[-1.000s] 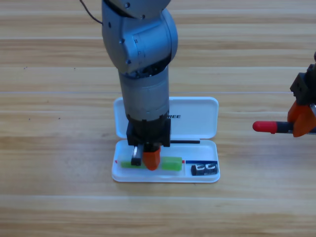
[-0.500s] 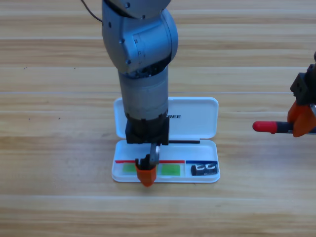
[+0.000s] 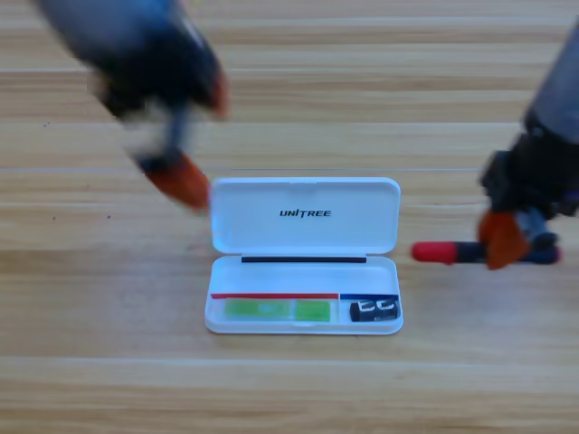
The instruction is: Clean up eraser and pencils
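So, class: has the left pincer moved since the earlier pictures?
Yes. The left pincer has left the white case, going up and to the left; it is now beside the lid's upper-left corner.

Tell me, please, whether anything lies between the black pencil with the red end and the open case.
Nothing visible does: bare table separates the black pencil, at the right gripper, from the case. The left gripper is up left of the lid.

The grey left arm's orange-jawed black gripper (image 3: pixel 181 172) is a motion-blurred smear — jaws unreadable — while the right gripper (image 3: pixel 507 237) hides part of the red-ended black pencil (image 3: pixel 443 252).
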`<action>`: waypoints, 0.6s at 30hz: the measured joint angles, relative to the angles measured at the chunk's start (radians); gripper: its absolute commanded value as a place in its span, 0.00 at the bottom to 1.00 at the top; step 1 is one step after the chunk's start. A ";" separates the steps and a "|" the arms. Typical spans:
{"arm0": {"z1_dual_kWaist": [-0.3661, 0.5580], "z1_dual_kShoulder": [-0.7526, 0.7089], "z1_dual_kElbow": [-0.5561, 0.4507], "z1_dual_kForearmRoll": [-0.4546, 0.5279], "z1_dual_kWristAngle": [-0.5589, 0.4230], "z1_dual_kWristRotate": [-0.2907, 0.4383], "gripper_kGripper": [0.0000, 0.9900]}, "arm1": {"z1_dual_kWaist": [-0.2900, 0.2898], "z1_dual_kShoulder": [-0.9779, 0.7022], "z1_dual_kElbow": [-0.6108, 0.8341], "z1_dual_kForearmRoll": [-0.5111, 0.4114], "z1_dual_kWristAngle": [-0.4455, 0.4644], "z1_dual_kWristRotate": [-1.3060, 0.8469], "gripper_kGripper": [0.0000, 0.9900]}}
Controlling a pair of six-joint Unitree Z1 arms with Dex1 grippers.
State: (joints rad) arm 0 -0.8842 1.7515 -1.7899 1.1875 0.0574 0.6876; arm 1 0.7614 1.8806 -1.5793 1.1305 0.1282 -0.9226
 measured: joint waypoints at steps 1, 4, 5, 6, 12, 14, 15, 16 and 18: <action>0.026 -0.060 0.001 0.000 0.000 0.006 1.00 | 0.019 0.021 -0.031 0.001 -0.009 0.013 0.00; 0.139 -0.224 0.004 0.000 -0.046 0.034 1.00 | 0.070 0.100 -0.137 0.002 -0.044 0.031 0.00; 0.185 -0.265 0.010 0.000 -0.063 0.045 1.00 | 0.083 0.136 -0.173 0.002 -0.048 0.036 0.00; 0.233 -0.304 0.023 -0.003 -0.074 0.050 1.00 | 0.097 0.171 -0.215 0.002 -0.051 0.047 0.00; 0.411 -0.389 0.117 -0.069 -0.101 0.037 1.00 | 0.155 0.359 -0.425 0.040 -0.079 0.084 0.00; 0.427 -0.391 0.137 -0.097 -0.101 0.018 1.00 | 0.162 0.400 -0.471 0.044 -0.079 0.088 0.00; 0.432 -0.393 0.144 -0.108 -0.101 0.007 1.00 | 0.164 0.416 -0.494 0.046 -0.081 0.091 0.00; 0.436 -0.396 0.150 -0.113 -0.102 -0.002 1.00 | 0.165 0.433 -0.508 0.047 -0.082 0.095 0.00; 0.440 -0.406 0.169 -0.132 -0.108 -0.011 1.00 | 0.167 0.458 -0.535 0.048 -0.088 0.103 0.00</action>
State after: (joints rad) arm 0 -0.4440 1.3457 -1.6210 1.0556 -0.0505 0.6768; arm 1 0.9280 2.3387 -2.1147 1.1781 0.0402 -0.8191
